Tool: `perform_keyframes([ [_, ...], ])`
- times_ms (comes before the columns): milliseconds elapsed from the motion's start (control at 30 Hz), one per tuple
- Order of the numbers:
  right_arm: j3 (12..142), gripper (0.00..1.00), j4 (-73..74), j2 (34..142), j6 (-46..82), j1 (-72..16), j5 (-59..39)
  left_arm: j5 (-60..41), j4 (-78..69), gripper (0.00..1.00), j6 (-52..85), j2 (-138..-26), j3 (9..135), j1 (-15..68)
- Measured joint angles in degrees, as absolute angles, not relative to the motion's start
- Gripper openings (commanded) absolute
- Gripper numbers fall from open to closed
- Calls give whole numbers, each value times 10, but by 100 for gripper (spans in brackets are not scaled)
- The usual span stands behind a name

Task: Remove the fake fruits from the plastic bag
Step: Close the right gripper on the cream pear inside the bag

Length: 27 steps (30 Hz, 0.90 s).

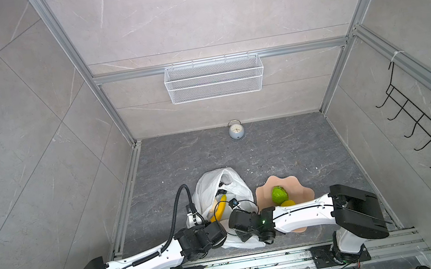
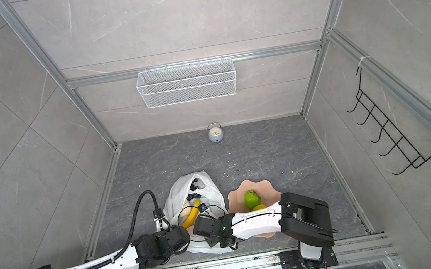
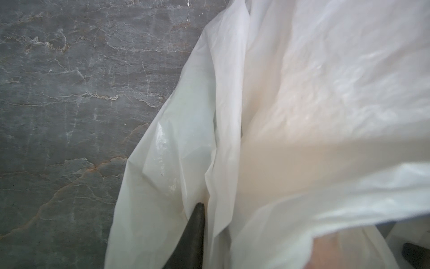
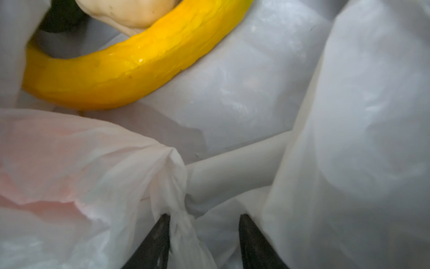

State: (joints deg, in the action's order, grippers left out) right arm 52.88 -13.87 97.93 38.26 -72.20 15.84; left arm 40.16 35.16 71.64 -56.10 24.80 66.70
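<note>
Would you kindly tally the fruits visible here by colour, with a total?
Green: 1 fruit, in the bowl
Yellow: 2, a banana in the bag and a round one in the bowl
Beige: 1 lump, in the bag
Dark: 1 bunch, in the bag, half hidden
Pink: 1, in the bag, under the plastic
Total: at least 6

White-shelled left arm (image 1: pixel 141 265) and right arm (image 1: pixel 300 214), black joints, black ribbed cable conduit (image 1: pixel 146 258), dark tapered tool fingers (image 4: pixel 153 244).
</note>
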Motion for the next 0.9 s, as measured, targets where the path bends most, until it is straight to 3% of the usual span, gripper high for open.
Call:
perform_keyframes([
  [367,576,51,-138,889,384,-637,106,384,279,18,701,-605,248,667],
  [600,594,50,-87,931,430,-621,48,382,267,14,695,-573,232,667],
  [900,662,49,-121,1041,510,-614,47,389,288,14,695,-528,215,667],
])
